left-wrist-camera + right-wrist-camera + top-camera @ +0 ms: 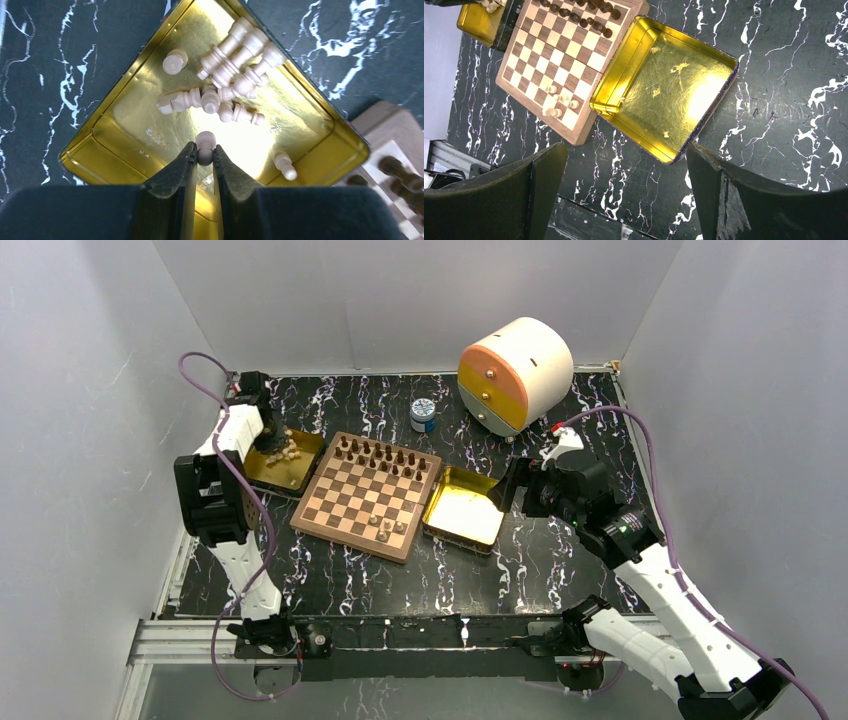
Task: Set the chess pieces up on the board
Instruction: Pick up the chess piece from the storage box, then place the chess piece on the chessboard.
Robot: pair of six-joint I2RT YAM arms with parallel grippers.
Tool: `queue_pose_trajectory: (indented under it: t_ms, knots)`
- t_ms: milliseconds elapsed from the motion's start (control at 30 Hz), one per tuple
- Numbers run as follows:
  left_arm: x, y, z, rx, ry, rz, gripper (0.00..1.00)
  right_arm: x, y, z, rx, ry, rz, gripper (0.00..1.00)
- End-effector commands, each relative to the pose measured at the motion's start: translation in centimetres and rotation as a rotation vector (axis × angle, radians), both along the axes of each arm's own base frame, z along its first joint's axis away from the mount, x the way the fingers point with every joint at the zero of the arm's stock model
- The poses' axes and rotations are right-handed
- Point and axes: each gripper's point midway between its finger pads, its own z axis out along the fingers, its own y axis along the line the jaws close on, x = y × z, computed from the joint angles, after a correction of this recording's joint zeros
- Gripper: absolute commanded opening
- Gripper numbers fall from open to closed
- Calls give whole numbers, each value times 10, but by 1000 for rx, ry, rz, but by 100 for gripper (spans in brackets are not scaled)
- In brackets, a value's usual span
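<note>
Left of the board (365,495), in a gold tray (95,135): left gripper (205,150) pinched narrowly on one pale piece (205,142) by its rounded top; slight hold, may slip on lifting. Right of the board: right gripper (626,150) spread wide, holding nothing.

We're looking into a robot lab test cell. Plain white panel walls (400,300) box the space in on three sides, and a black marble-print tabletop (330,580) fills the floor of it. The left arm (225,510) and the right arm (650,560) sit bolted to an aluminium rail (200,635) at the near edge, with purple cables (205,355) looping off them.
</note>
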Motion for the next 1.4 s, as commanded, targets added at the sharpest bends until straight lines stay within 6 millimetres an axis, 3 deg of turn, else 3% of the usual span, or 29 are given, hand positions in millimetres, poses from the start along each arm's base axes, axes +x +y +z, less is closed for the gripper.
queue_pose_trajectory:
  t_ms: [0,233,367,700,967,1367]
  knots:
    - [-1,-3,63,1,-102,-23,9,2,0,17,31,-43,-11,99]
    - [-15,-29,81,-3,-110,-90,9,4,1,17,31,-38,-13,99]
    - [-26,-67,85,8,-87,-191,9,5,1,18,30,-38,-12,99]
    - [-67,-118,97,-15,-79,-349,9,5,1,16,26,-36,-13,99]
    - [-114,-158,84,-37,-41,-436,9,9,5,15,29,-29,-3,99]
    - [-140,-194,54,-41,-10,-498,9,12,13,13,36,-16,16,99]
